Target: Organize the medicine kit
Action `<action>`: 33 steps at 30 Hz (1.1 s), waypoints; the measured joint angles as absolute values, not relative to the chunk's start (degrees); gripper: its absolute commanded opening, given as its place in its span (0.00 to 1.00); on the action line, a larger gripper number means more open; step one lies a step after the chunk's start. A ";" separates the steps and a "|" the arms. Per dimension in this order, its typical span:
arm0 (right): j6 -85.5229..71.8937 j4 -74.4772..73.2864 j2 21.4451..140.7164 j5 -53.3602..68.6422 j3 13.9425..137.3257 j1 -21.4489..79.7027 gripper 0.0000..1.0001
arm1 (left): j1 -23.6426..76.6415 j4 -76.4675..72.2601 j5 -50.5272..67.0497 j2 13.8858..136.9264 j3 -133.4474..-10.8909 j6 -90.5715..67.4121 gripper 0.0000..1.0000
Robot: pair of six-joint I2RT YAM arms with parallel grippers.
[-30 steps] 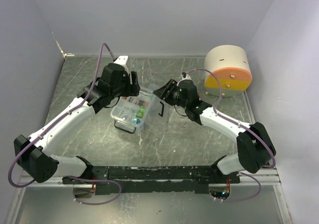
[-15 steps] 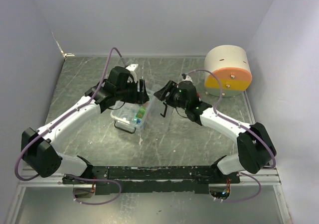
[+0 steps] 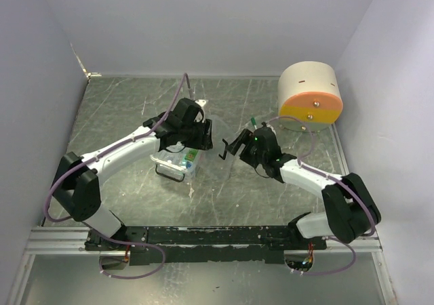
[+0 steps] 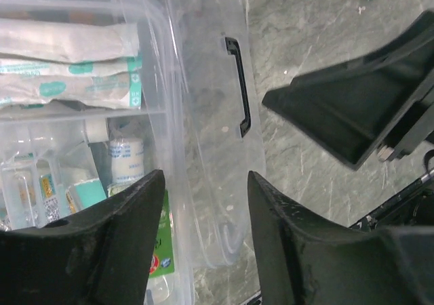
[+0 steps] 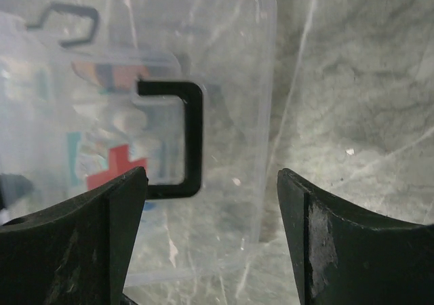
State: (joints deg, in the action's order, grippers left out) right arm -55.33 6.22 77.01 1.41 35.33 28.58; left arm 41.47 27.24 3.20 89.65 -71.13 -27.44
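The medicine kit is a clear plastic box [image 3: 169,161] on the table, left of centre, filled with white gauze packs [image 4: 68,41], a bandage roll [image 4: 125,159] and a green-labelled packet [image 4: 161,247]. Its clear lid [image 4: 213,149] with a black handle [image 4: 239,85] hangs open on the box's right side. The lid also shows in the right wrist view [image 5: 234,81], a red cross visible through it. My left gripper [image 3: 202,134] is open over the box's right rim and the lid [image 4: 203,244]. My right gripper [image 3: 234,146] is open, facing the lid's outer side [image 5: 210,237].
A round cream container [image 3: 310,96] with orange, yellow and green bands stands at the back right. A small green-tipped pen [image 3: 252,123] lies on the table behind my right gripper. Grey walls close in on the left, back and right.
My left arm has swung right, from behind the box to over its right rim and lid. My right gripper has drawn back a little to the right and nearer.
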 measured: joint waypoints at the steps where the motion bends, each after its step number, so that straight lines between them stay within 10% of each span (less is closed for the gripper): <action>1: -55.46 6.81 77.56 2.31 34.37 28.58 0.77 | 41.50 27.33 3.05 90.19 -71.57 -27.51 0.58; 14: -56.60 15.73 83.15 9.96 30.04 26.30 0.75 | 41.58 27.11 3.49 90.98 -72.75 -28.75 0.40; 33: -56.60 17.19 83.07 10.74 28.77 25.56 0.74 | 41.74 23.53 10.09 90.76 -72.73 -30.41 0.47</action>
